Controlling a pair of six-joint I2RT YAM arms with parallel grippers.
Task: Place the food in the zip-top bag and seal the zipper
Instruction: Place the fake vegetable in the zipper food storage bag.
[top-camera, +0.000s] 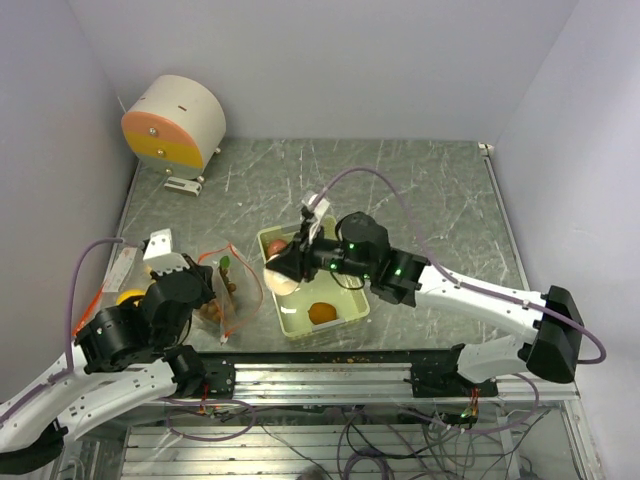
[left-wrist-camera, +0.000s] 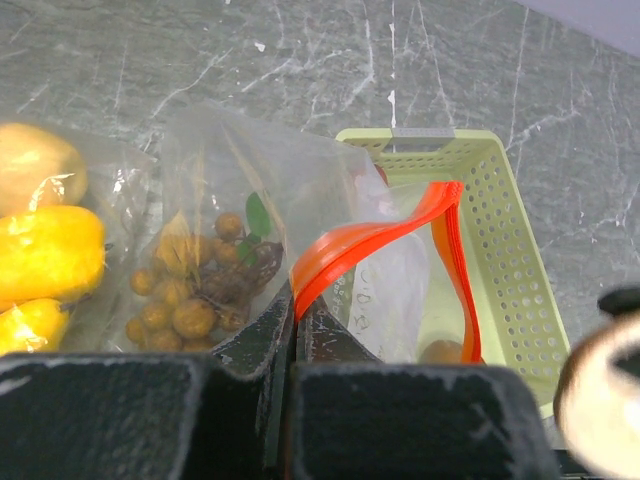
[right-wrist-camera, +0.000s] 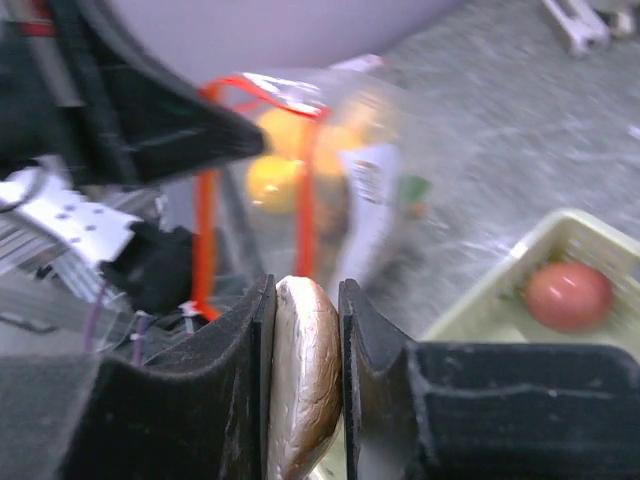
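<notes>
- Step in hand: loading the bag. The right claw (right-wrist-camera: 305, 310) is closed on the pale piece of bread, over the near edge of the tray (left-wrist-camera: 510, 240) just beside the zip-top bag (left-wrist-camera: 230, 170), not yet inside.
- The left claw (left-wrist-camera: 296, 335) is pinched shut on the orange zipper (left-wrist-camera: 370, 240), and the mouth stands open.
- Next, I judge, the bread must pass this narrow mouth without folding the limp film.
- The bag is thin, clear and crinkled; brown berries (left-wrist-camera: 190, 300) and yellow fruits (left-wrist-camera: 50, 250) show through it.
- A smooth red apple (right-wrist-camera: 568, 295) and an orange fruit (top-camera: 321, 313) wait in the perforated green tray on the marbled counter (top-camera: 420, 190).
</notes>
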